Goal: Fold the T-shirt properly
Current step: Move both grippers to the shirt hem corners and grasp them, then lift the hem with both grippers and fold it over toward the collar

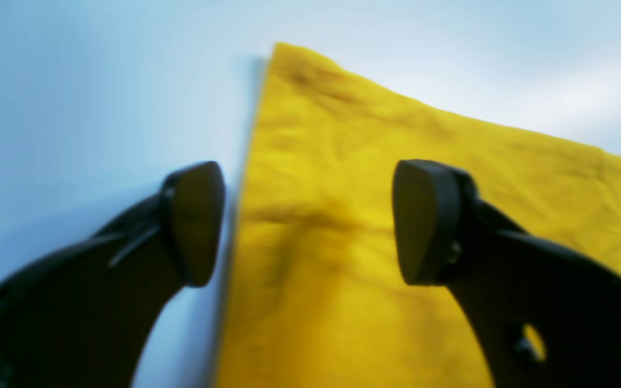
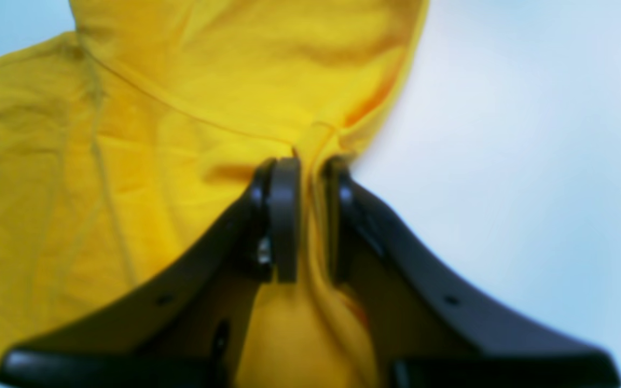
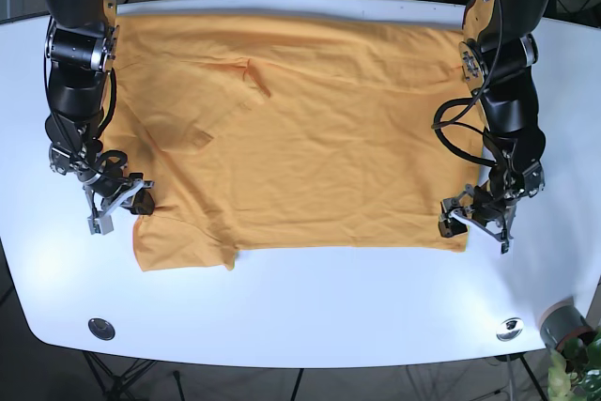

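I see the T-shirt (image 3: 300, 129) spread across the tabletop (image 3: 300, 298). My right claw (image 2: 310, 215) is clamped on its near sleeve; my left claw (image 1: 308, 221), spread apart, straddles the opposite hem edge.

Bright, even light; both wrist views blurred, base view sharp.

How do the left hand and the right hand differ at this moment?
The left hand is open, its fingers straddling the T-shirt edge; the right hand is shut, pinching a fold of fabric. In the base view, left sits at the hem corner, right near the sleeve. Both are low at the shirt's near edge.
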Motion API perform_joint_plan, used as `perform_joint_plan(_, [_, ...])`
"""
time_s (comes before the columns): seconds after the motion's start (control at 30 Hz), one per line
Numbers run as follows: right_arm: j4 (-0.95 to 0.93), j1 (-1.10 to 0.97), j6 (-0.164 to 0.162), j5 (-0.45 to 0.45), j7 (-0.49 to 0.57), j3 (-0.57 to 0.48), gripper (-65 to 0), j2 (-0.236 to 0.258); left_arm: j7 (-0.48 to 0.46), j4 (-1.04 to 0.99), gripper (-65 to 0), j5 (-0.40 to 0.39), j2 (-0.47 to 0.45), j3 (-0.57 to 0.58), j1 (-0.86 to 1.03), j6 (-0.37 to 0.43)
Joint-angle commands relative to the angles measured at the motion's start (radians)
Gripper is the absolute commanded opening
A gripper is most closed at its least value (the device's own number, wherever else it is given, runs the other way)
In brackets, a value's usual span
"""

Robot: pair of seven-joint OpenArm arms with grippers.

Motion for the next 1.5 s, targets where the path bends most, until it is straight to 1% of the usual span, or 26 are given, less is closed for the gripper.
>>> perform_joint_plan(0.0, [0.01,0.02,0.006,-0.005,-0.017,0.001,-56.9,0.013,0.022,0.003,-28.3,-0.006,0.017,0.002,-0.015,-0.038])
perform_joint_plan(0.07, [0.01,0.02,0.006,-0.005,-0.017,0.001,-56.9,0.013,0.022,0.003,-32.1,-0.006,0.02,0.002,-0.015,-0.053])
perform_joint_plan(0.13, [0.01,0.02,0.006,-0.005,-0.017,0.001,-56.9,0.009,0.022,0.003,-34.4,-0.003,0.02,0.002,-0.015,-0.052])
perform_joint_plan(0.2, [0.012,0.02,0.006,-0.005,-0.017,0.001,-56.9,-0.007,0.018,0.003,-38.9,0.0,0.02,0.002,-0.013,-0.05])
perform_joint_plan(0.27, [0.012,0.02,0.006,-0.005,-0.017,0.001,-56.9,-0.01,0.008,0.005,-45.8,0.0,0.017,0.002,-0.012,-0.05])
perform_joint_plan(0.3, [0.012,0.018,0.006,-0.005,-0.017,0.001,-57.1,-0.011,-0.01,0.006,-51.5,0.0,0.015,0.002,-0.01,-0.05])
perform_joint_plan(0.4, [0.012,0.017,0.006,-0.005,-0.017,0.001,-57.4,-0.017,-0.044,0.005,-62.2,0.001,0.012,0.0,-0.004,-0.05])
perform_joint_plan(0.43, [0.012,0.017,0.006,-0.005,-0.017,0.001,-58.7,-0.019,-0.044,0.008,-63.5,0.001,0.012,0.0,0.005,-0.05])
perform_joint_plan(0.53, [0.012,0.018,0.006,-0.012,-0.017,0.0,-63.4,-0.022,-0.042,0.011,-63.9,-0.006,0.012,0.0,0.011,-0.058])
perform_joint_plan(0.63, [0.015,0.026,0.006,-0.007,-0.017,0.0,-62.8,-0.023,-0.028,0.023,-64.0,-0.017,0.012,-0.009,0.007,-0.059])
perform_joint_plan(0.77, [0.096,0.032,0.006,-0.012,-0.02,0.0,-62.8,-0.022,0.084,0.16,-65.0,-0.088,0.012,-0.041,0.018,-0.059])
perform_joint_plan(0.87, [0.165,0.027,0.006,-0.015,-0.036,0.0,-62.8,-0.019,0.136,0.243,-65.0,-0.109,0.012,-0.042,0.031,-0.059])
perform_joint_plan(0.93, [0.238,0.024,0.006,-0.012,-0.12,0.0,-62.8,-0.014,0.174,0.312,-65.0,-0.126,0.012,-0.041,0.048,-0.059])
perform_joint_plan(1.03, [0.35,-0.012,0.006,-0.005,-0.217,0.013,-62.8,-0.011,0.234,0.398,-65.0,-0.138,0.012,-0.042,0.053,-0.059])
perform_joint_plan(1.17, [0.541,-0.101,0.006,-0.015,-0.294,0.102,-62.8,-0.016,0.301,0.523,-65.0,-0.163,0.012,-0.042,0.096,-0.059])
perform_joint_plan(1.27, [0.673,-0.158,0.006,-0.015,-0.367,0.125,-62.8,-0.019,0.334,0.62,-65.0,-0.183,0.012,-0.042,0.145,-0.059])
perform_joint_plan(1.37, [0.773,-0.22,0.006,-0.005,-0.419,0.155,-62.8,-0.019,0.361,0.7,-65.0,-0.194,0.012,-0.044,0.183,-0.059])
perform_joint_plan(1.47, [0.868,-0.279,0.006,-0.005,-0.449,0.205,-62.8,-0.022,0.397,0.789,-65.0,-0.195,0.012,-0.044,0.232,-0.059])
